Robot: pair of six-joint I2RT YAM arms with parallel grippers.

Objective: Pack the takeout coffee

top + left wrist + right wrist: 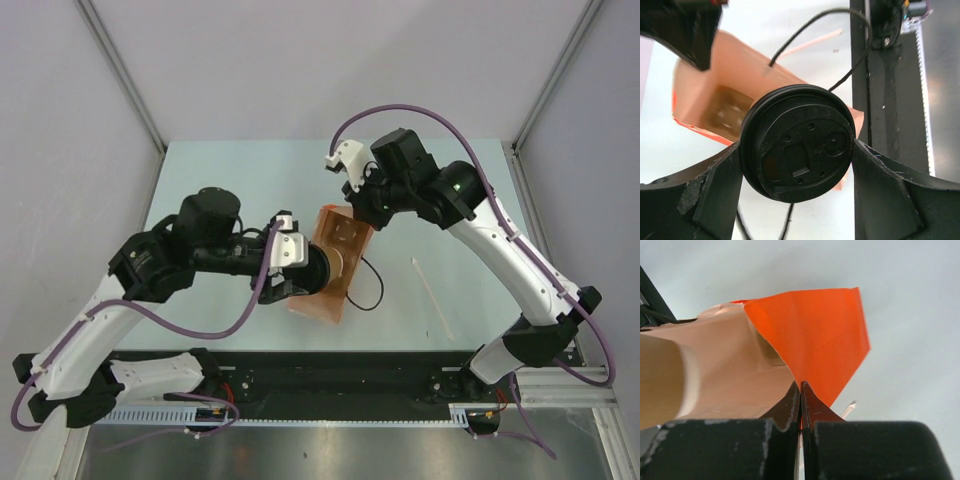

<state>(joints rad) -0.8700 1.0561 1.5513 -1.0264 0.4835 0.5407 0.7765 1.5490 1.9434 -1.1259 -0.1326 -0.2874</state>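
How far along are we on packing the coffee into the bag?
Done: the round black plastic lid is on the tan kraft-paper cup, and the right gripper is shut on the rim of the orange paper bag, holding its mouth open. In hand: the left gripper holds the cup at that mouth, lid towards the wrist. Left: ease it fully in, release, withdraw.

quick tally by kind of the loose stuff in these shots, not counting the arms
lidded coffee cup: 1
orange paper bag: 1
thin white stick: 1
total: 3
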